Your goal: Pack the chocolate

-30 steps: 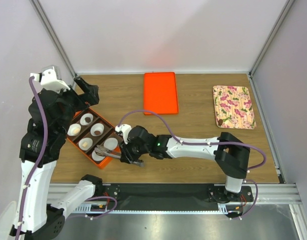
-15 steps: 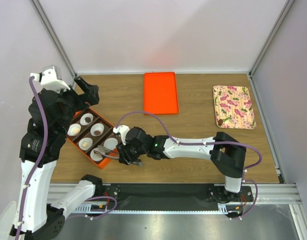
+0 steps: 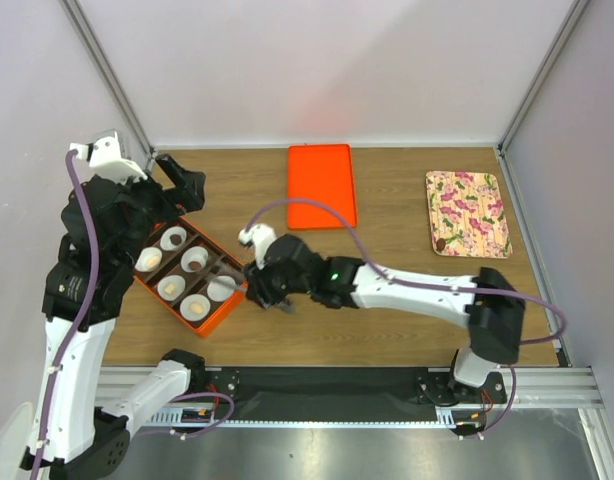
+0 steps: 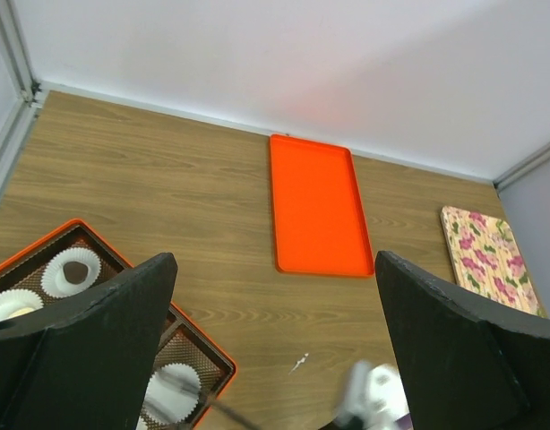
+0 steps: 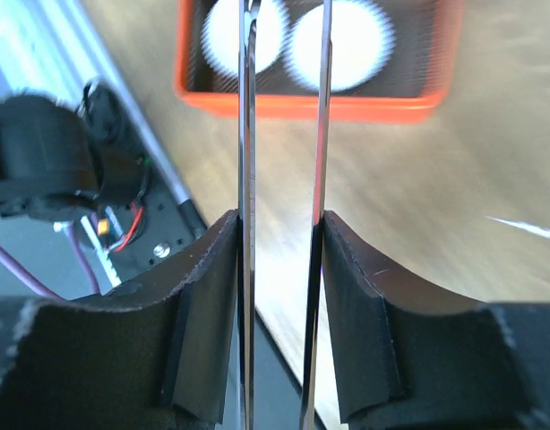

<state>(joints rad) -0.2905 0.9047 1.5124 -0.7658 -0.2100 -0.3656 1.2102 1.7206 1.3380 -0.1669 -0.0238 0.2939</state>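
An orange compartment box [image 3: 230, 306] holds several white paper cups. Some carry chocolate: a tan lump [image 3: 149, 260] and a dark lump [image 3: 194, 260]. One more dark lump [image 3: 440, 243] lies on the floral plate [image 3: 468, 213]. My right gripper [image 3: 270, 287] holds metal tongs [image 3: 232, 275], whose blades [image 5: 248, 161] reach over the box's near right cups [image 5: 347, 40]. I see nothing between the blades. My left gripper [image 4: 275, 358] is open and empty, above the box's far left corner. A cup with a dark lump [image 4: 73, 271] shows in its view.
A flat orange lid [image 3: 321, 185] lies at the back middle, also in the left wrist view [image 4: 315, 204]. The floral plate sits at the far right. The table's near edge and rail [image 5: 105, 215] run just in front of the box.
My right gripper has pulled the tongs back out of the near cup and swung up and toward the far side. The left arm has shifted slightly right.
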